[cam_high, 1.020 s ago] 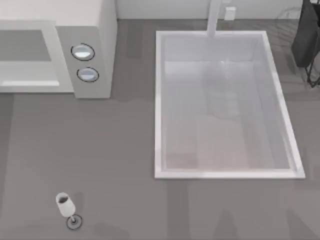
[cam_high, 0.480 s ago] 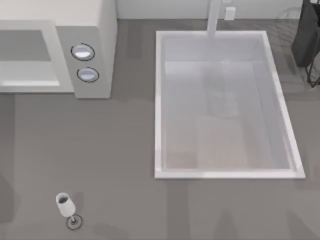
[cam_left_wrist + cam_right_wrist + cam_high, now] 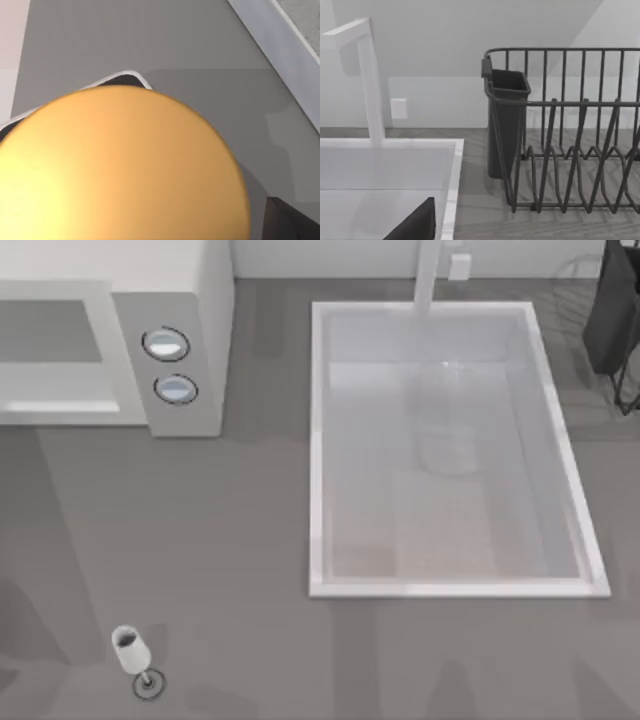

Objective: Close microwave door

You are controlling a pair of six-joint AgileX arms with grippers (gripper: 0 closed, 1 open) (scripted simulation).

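The off-white microwave (image 3: 170,300) stands at the table's back left, its two round dials (image 3: 165,344) on the side panel. Its grey cavity (image 3: 50,330) shows to the left of the panel and runs off the picture's left edge. The microwave door is out of view. In the left wrist view a large orange rounded object (image 3: 115,170) sits close to the camera over a white-rimmed edge (image 3: 125,76). A dark piece of my left gripper (image 3: 292,220) shows at the corner. A dark piece of my right gripper (image 3: 415,225) hangs over the sink.
A white sink basin (image 3: 320,440) with a faucet (image 3: 428,275) takes up the middle and right. A wine glass (image 3: 130,652) stands at the front left. A dark dish rack (image 3: 620,310) with a cup holder (image 3: 507,125) sits at the back right.
The shadow on the counter below the microwave has spread rightward and now has a slanted edge. The microwave, the glass and the sink have not moved.
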